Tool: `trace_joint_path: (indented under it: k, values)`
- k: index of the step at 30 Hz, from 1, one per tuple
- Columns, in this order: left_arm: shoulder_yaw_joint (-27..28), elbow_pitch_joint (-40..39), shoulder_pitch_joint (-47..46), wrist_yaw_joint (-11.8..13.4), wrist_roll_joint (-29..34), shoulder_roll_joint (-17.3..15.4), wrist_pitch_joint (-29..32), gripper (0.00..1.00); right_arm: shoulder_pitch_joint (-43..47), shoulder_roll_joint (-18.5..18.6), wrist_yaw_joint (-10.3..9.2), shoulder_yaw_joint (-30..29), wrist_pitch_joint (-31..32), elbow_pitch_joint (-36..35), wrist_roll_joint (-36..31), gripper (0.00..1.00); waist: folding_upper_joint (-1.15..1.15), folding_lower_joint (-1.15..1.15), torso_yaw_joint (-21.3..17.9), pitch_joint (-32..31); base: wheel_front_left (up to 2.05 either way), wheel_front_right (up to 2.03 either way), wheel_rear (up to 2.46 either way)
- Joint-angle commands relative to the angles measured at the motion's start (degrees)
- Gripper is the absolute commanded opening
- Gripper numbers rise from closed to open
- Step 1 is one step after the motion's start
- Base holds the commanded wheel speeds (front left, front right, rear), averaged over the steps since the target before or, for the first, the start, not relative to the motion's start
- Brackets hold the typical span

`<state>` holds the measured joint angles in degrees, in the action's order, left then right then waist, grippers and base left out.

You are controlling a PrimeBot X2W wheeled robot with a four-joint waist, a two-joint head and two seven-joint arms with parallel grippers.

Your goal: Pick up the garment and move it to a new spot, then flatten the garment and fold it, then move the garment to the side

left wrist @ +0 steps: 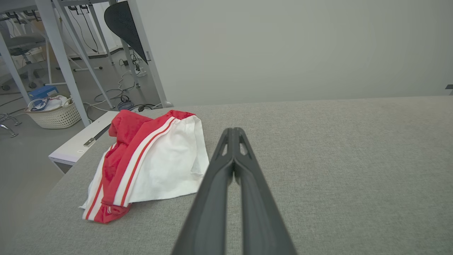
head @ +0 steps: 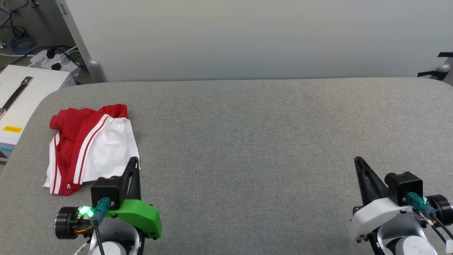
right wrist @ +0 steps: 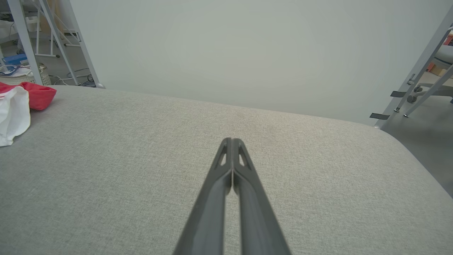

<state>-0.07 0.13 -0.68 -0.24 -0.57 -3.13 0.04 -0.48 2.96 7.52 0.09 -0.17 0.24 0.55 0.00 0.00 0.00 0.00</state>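
Note:
The garment [head: 90, 145], red with a white sleeve and red-white striped trim, lies in a folded bundle at the left side of the grey table [head: 247, 141]. In the left wrist view the garment [left wrist: 148, 163] sits just left of my fingers. My left gripper [head: 133, 160] is shut and empty, its tip just beside the bundle's near right corner. My right gripper [head: 357, 159] is shut and empty at the lower right, far from the cloth. The right wrist view shows the garment [right wrist: 17, 102] at its far left edge and my right gripper [right wrist: 231, 140] over bare table.
A pale wall panel [head: 247, 39] stands behind the table's far edge. Left of the table sit a white box [head: 21, 99], a power strip and cables on the floor. A laundry basket [left wrist: 53, 113] and metal frame legs stand further left.

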Motion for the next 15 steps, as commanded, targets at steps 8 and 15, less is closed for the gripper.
trace_joint_path:
  k: [8, 15]
  values:
    - [0.1, -0.1, 0.7, 0.2, 0.6, 0.2, 0.0, 0.0, 0.5, -0.1, -0.03, -0.1, 0.2, -0.2, -0.6, 0.0, 0.0, 0.0, 0.0, 0.0, 0.0, 0.0, 0.0]
    - [0.1, -0.1, 0.7, 0.2, 0.6, 0.2, 0.0, 0.0, 0.5, -0.1, -0.03, -0.1, 0.2, -0.2, -0.6, 0.0, 0.0, 0.0, 0.0, 0.0, 0.0, 0.0, 0.0]
